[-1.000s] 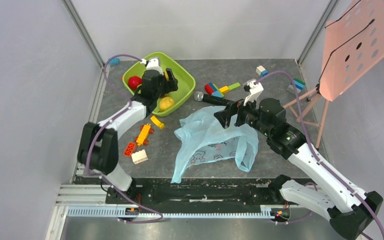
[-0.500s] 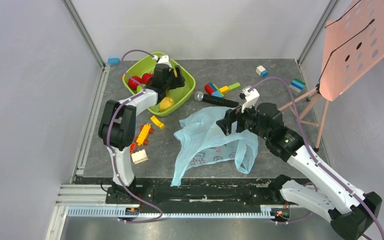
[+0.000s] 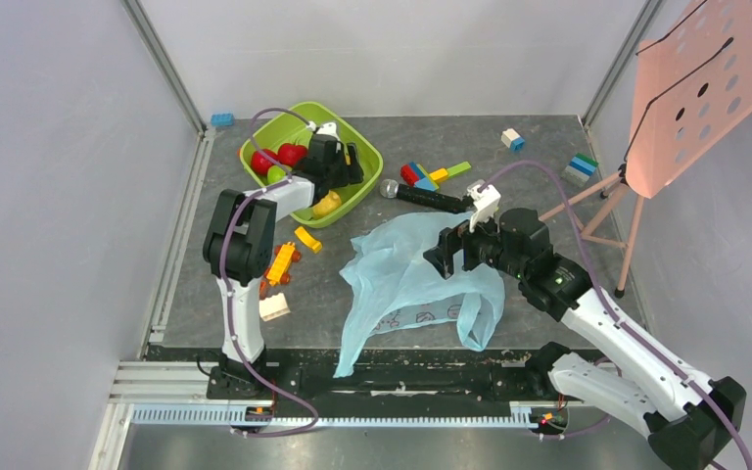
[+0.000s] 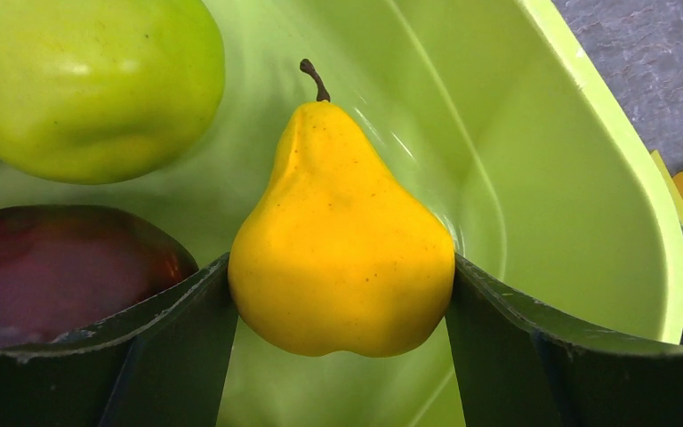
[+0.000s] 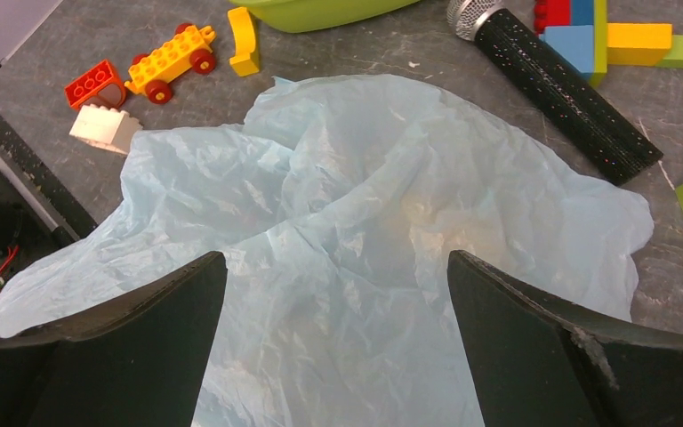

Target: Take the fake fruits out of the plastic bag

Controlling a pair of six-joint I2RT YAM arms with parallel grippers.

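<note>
Green apple (image 4: pixel 80 80) cut by the top edge, dark red fruit (image 4: pixel 53 267) half behind a left gripper (image 4: pixel 340 267) finger, bag (image 5: pixel 365 267) running off the bottom edge, its inside hidden, prints (image 3: pixel 421 315) too small to read, microphone (image 5: pixel 556 89) head clipped.

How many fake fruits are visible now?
At least 6, all in the green bowl: two red ones at its left, a green one beside them, a dark red one, a yellow one, and a yellow pear at the left gripper. The plastic bag may hide more.
</note>
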